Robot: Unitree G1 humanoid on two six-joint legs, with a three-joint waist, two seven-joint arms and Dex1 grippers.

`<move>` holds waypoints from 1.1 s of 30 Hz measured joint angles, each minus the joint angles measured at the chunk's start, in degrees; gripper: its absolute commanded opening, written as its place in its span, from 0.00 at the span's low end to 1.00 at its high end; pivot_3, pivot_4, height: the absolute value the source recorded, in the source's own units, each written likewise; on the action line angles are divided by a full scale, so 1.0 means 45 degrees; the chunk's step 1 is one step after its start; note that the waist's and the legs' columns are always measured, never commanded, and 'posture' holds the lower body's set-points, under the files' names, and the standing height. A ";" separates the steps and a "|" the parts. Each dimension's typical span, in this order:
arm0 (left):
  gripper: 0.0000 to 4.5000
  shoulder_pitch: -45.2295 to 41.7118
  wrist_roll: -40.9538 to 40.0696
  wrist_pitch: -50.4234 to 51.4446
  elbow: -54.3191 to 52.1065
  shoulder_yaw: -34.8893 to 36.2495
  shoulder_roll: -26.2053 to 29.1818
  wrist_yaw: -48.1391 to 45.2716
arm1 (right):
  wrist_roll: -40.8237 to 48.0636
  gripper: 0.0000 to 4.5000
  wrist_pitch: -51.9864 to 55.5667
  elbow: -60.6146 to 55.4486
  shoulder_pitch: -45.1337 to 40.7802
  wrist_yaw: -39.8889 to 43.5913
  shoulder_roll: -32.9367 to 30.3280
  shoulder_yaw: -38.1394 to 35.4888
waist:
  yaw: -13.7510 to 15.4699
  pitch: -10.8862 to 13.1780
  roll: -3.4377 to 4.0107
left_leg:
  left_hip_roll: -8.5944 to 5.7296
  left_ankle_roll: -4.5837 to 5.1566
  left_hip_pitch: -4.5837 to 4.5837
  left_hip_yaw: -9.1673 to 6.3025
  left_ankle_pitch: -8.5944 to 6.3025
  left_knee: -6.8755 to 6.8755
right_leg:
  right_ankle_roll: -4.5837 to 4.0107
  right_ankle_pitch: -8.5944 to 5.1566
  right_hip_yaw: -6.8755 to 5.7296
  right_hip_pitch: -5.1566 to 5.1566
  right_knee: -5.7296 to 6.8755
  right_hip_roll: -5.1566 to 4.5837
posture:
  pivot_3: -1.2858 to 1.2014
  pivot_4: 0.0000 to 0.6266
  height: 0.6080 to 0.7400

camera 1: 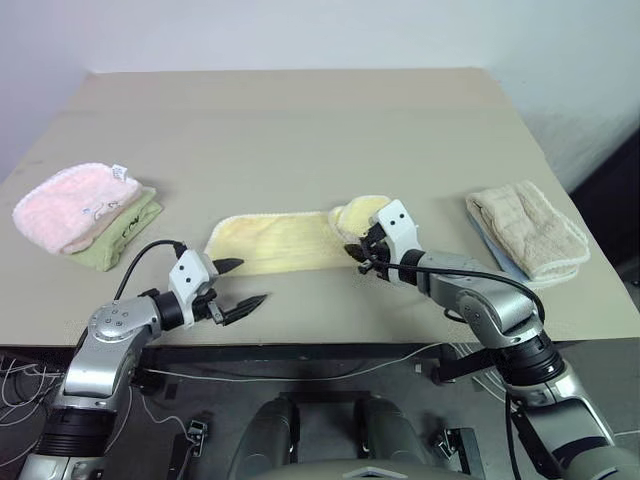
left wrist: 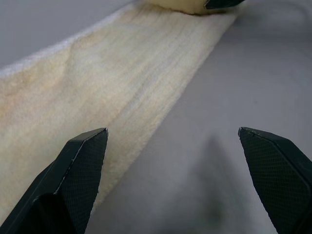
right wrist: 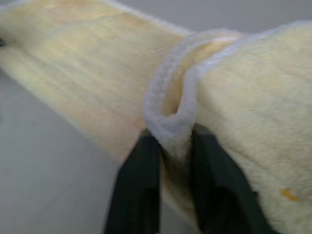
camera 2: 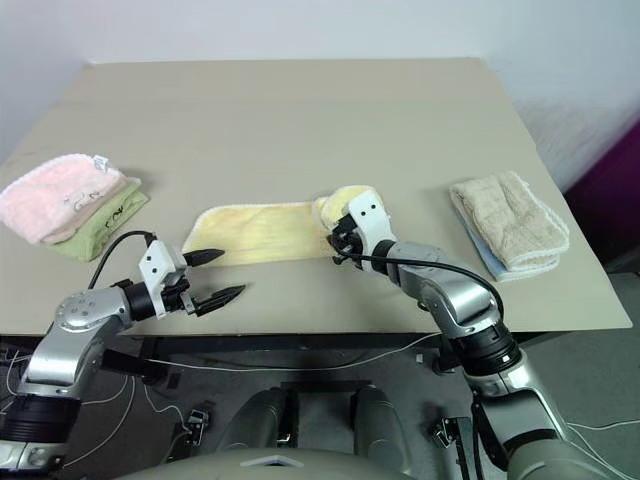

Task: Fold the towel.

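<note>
At the table's [camera 1: 300, 130] centre you have the pale yellow towel [camera 1: 275, 243] lying in a long strip. Your right end effector [right wrist: 171, 146] pinches its folded-over hem at the strip's 3 o'clock end. Your left end effector [camera 1: 240, 285] hangs wide apart near the 7 o'clock corner.

The right tool [right wrist: 168, 146] covers part of the towel [camera 1: 270, 243] where its end bunches up. The pink towel [camera 1: 65, 205] hides most of the green cloth [camera 1: 125, 232] beneath it.

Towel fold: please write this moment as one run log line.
towel: long strip flat on table, right end lifted | right tool: pinching towel edge | left tool: open, near left end, empty
</note>
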 measured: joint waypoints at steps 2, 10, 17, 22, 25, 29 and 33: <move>1.00 0.0129 -0.0323 0.0340 -0.0136 0.0099 -0.0138 0.0139 | 0.0066 0.56 0.0022 -0.0379 0.0072 0.0315 0.0036 -0.0177 | 0.0007 0.0000 0.0000 | 0.0000 0.0000 -0.0001 0.0000 0.0000 0.0001 | 0.0000 0.0000 0.0000 0.0001 0.0000 -0.0002 | 0.52 0.24 1.00; 1.00 0.1189 -0.3533 0.3234 -0.2171 0.1667 -0.1602 0.2053 | 0.0070 0.73 -0.1256 -0.1048 0.0237 0.1697 -0.0676 -0.2210 | 0.0020 0.0000 -0.0004 | -0.0002 -0.0001 0.0000 -0.0007 -0.0001 0.0005 | 0.0001 0.0000 -0.0006 0.0009 -0.0003 -0.0007 | 0.52 0.24 1.00; 1.00 0.1561 -0.7106 0.5924 -0.3238 0.3128 -0.3822 0.5882 | -0.1372 0.27 -0.3487 0.2314 -0.0497 0.2409 0.0216 -0.2069 | -0.0027 -0.0002 -0.0007 | 0.0000 -0.0002 0.0010 -0.0005 0.0000 0.0009 | 0.0002 0.0001 -0.0003 0.0014 0.0005 0.0012 | 0.52 0.24 1.00; 1.00 0.2242 -0.8603 0.6772 -0.3983 0.3492 -0.4791 0.8266 | -0.2657 0.05 -0.5245 0.5128 -0.1064 0.2914 0.1387 -0.1246 | 0.0020 -0.0002 -0.0007 | -0.0004 -0.0005 0.0010 -0.0004 0.0002 0.0014 | 0.0002 0.0001 -0.0006 0.0017 0.0007 0.0025 | 0.52 0.24 1.00; 1.00 0.2461 -0.9076 0.6931 -0.4187 0.3611 -0.5065 0.9499 | -0.3536 0.05 -0.6248 0.6661 -0.1163 0.3076 0.1788 -0.0774 | 0.0036 -0.0005 -0.0010 | -0.0015 -0.0005 0.0013 -0.0005 0.0002 0.0018 | 0.0001 0.0001 -0.0008 0.0025 0.0002 0.0024 | 0.52 0.24 1.00; 1.00 0.2666 -0.9711 0.7010 -0.4439 0.3748 -0.5440 1.0648 | -0.4152 0.05 -0.7282 0.7224 -0.1172 0.3364 0.1942 -0.0645 | 0.0009 -0.0020 -0.0015 | -0.0012 -0.0007 0.0058 -0.0005 0.0002 0.0006 | -0.0001 -0.0001 -0.0011 0.0063 -0.0001 0.0033 | 0.52 0.24 1.00; 1.00 0.2948 -1.0412 0.6980 -0.4651 0.3848 -0.5763 1.1481 | -0.4272 0.05 -0.7672 0.7186 -0.1051 0.3533 0.2051 -0.0789 | 0.0005 -0.0021 -0.0012 | -0.0010 -0.0008 0.0064 -0.0004 0.0001 0.0003 | -0.0003 -0.0002 -0.0009 0.0066 -0.0003 0.0033 | 0.52 0.24 1.00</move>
